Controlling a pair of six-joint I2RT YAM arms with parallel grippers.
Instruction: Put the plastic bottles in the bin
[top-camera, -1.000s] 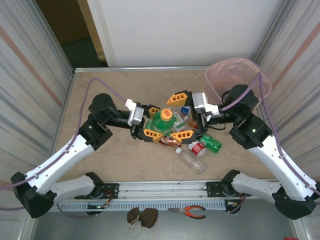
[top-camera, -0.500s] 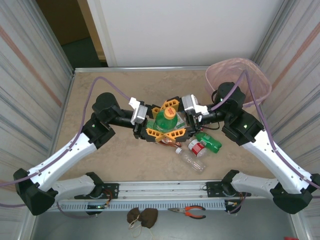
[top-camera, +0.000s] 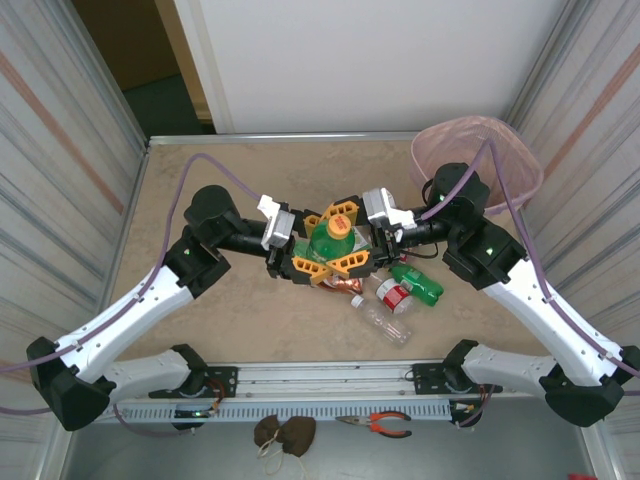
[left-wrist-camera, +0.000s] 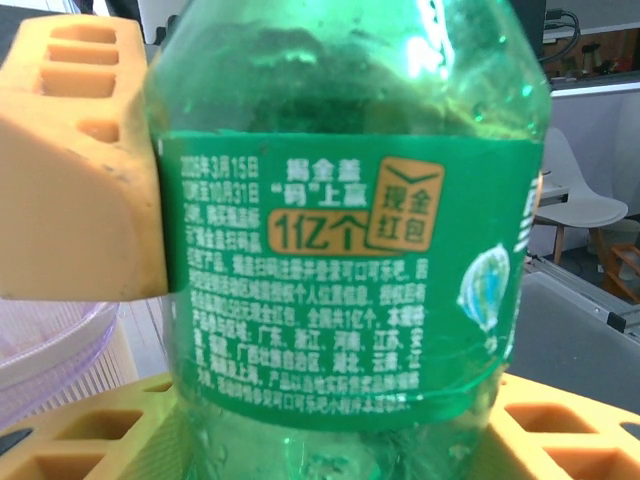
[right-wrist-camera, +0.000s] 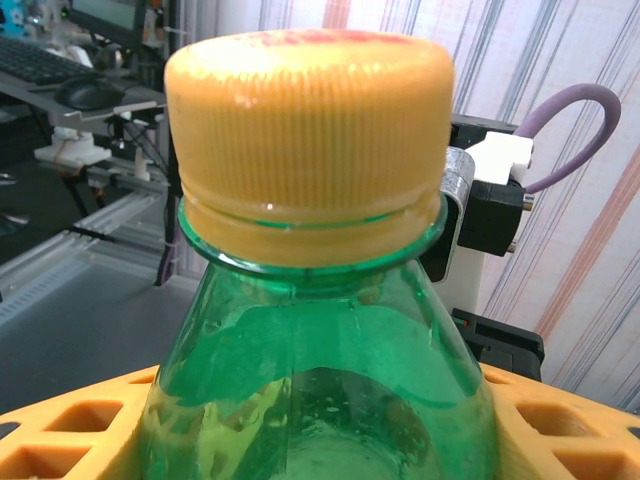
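Closed in from 3 o'clock with right claw (top-camera: 344, 238), now clamping green bottle (top-camera: 328, 246); gripping same bottle with left claw (top-camera: 307, 243) from 9 o'clock; bin (top-camera: 522, 150) at 1 o'clock.

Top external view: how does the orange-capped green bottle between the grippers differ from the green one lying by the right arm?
The orange-capped green bottle stands upright; the lying green bottle is on its side. The first sits between the fingers of the left gripper and right gripper; the second is untouched. Both are green plastic.
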